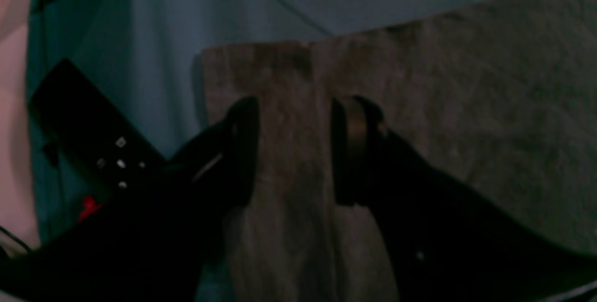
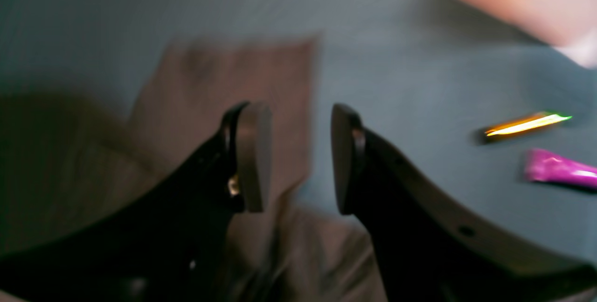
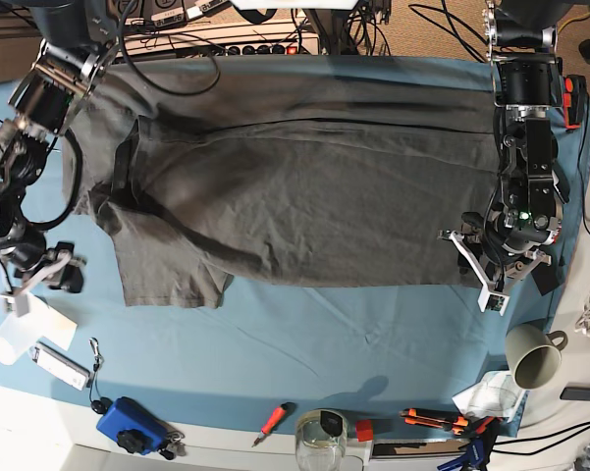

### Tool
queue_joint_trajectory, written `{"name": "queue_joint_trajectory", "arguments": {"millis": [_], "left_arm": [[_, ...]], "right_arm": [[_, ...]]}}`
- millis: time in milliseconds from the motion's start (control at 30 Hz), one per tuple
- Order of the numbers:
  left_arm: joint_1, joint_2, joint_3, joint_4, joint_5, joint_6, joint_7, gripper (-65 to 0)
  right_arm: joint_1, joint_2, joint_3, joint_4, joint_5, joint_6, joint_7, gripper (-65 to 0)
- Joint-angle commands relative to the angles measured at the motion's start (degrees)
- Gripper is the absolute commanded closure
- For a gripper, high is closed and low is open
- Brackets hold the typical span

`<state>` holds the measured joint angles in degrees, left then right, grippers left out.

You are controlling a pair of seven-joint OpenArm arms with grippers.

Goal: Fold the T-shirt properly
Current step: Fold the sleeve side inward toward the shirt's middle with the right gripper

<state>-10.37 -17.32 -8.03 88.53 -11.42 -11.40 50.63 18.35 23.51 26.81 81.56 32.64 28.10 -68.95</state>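
left gripper (image 1: 294, 150) jaws apart, empty, over T-shirt (image 3: 304, 196) hem at cloth sheet (image 3: 304, 334) right edge | right gripper (image 2: 298, 157) jaws apart, nothing held, above sleeve near left edge | shirt flat, top edge folded | step likely between folds; next: regrasp edges

wrinkled dark charcoal-grey cotton t-shirt (image 3: 295, 201) spread across teal-blue cloth sheet (image 3: 304, 343); left gripper (image 3: 474, 272) at its hem edge, jaws apart.

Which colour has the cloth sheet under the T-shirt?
Teal-blue cloth sheet, plain, seen best in the base view.
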Motion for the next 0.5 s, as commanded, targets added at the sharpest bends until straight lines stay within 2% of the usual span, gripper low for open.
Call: {"name": "queue_joint_trajectory", "arguments": {"millis": [0,133,267,467], "left_arm": [[-1.42,-0.63,-0.28,1.05,-0.13,0.17,-0.85,-25.8],[-1.4,-0.61,-0.28,1.05,-0.15,0.15,-0.87,-25.8],[-1.4,-0.61,-0.28,1.05,-0.15,0.15,-0.87,-25.8],[-1.42,-0.61,-0.28,1.05,-0.15,-0.09,-0.9,-25.8]], "right_arm": [[1.84,0.92,-0.26,-1.86,0.0,-0.57,1.38,-21.9],[4.79,0.94,-0.9,-10.05,0.28,-0.2,3.34,-21.8],[6.27,0.92,-0.9,-15.08,-1.79,0.59,8.83,-21.8],[11.26,0.94,-0.9,-26.91,-5.7,0.59,9.88,-21.8]]}}
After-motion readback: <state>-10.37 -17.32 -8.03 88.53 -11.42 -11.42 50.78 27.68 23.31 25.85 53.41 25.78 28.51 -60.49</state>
